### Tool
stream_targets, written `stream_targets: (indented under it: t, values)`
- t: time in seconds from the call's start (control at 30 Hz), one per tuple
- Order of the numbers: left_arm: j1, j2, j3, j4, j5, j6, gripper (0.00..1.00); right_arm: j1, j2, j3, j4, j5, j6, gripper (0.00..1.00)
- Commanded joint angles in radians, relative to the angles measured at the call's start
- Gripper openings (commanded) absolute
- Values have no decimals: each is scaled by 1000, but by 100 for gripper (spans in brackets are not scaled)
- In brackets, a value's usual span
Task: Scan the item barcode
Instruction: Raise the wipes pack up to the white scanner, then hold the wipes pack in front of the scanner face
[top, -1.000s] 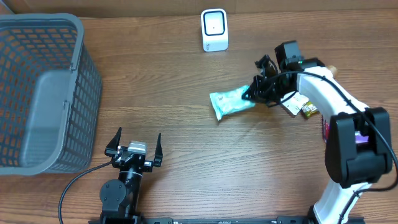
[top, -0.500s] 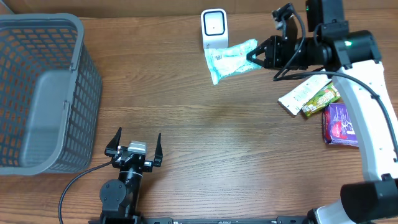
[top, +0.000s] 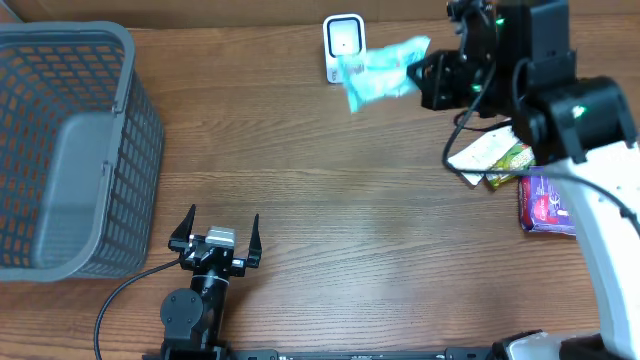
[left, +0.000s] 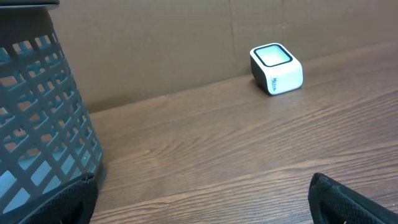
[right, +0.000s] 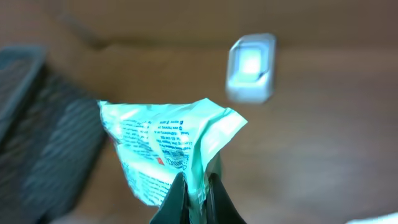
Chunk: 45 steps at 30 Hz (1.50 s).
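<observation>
A pale green packet (top: 381, 72) printed with small text hangs in the air at the back of the table, its left end overlapping the white scanner (top: 341, 38). My right gripper (top: 418, 72) is shut on the packet's right end. In the right wrist view the packet (right: 165, 149) is pinched between the dark fingers, with the scanner (right: 250, 68) blurred beyond it. My left gripper (top: 216, 232) rests open near the front edge, nothing between its fingers. The left wrist view shows the scanner (left: 277, 68) far off by the cardboard wall.
A grey mesh basket (top: 70, 145) stands at the left. At the right lie a white packet (top: 482, 152), a green-yellow bar (top: 512, 165) and a purple packet (top: 545, 200). A cardboard wall runs along the back edge.
My right arm has lifted the green packet off the table and carried it back and up to the scanner. The left arm has not moved.
</observation>
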Motion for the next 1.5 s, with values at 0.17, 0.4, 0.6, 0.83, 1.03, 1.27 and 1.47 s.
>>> stream_targets:
  t: [0.17, 0.4, 0.6, 0.83, 1.03, 1.27, 1.47]
  values:
    - [6, -5, -4, -2, 0, -3, 100, 291, 179, 30, 263, 1006, -283, 4]
    - [6, -5, -4, -2, 0, -3, 100, 331, 454, 30, 787, 1283, -842, 4]
    - [6, -5, -4, -2, 0, -3, 100, 277, 633, 30, 1191, 1151, -1226, 4]
    - [6, -5, -4, -2, 0, -3, 100, 199, 742, 30, 1272, 921, -1398, 4]
    - [6, -5, -4, -2, 0, -3, 100, 165, 755, 26, 1267, 820, -1345, 4]
    - [6, -5, -4, -2, 0, -3, 100, 184, 755, 26, 1265, 721, -1328, 4]
    - [6, -5, -4, -2, 0, -3, 100, 195, 755, 26, 1250, 722, -1328, 4]
